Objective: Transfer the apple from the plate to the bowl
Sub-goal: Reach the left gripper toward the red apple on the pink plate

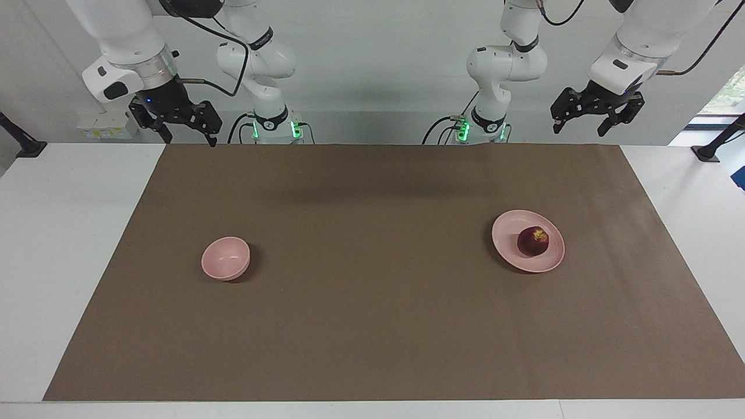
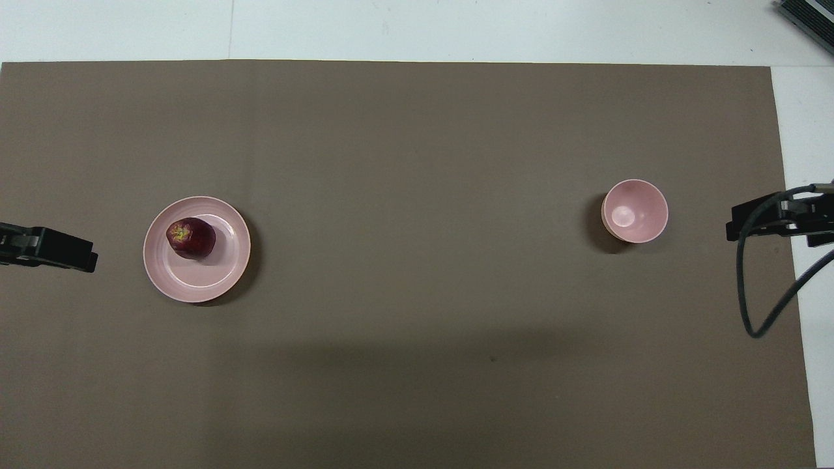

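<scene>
A dark red apple sits on the pale pink plate toward the left arm's end of the table. The small deep pink bowl stands empty toward the right arm's end. My left gripper is open and empty, raised over the mat's left end, apart from the plate. My right gripper is open and empty, raised over the mat's right edge, apart from the bowl. Both arms wait.
A brown mat covers most of the white table; plate and bowl both stand on it, wide apart. A black cable hangs by the right gripper.
</scene>
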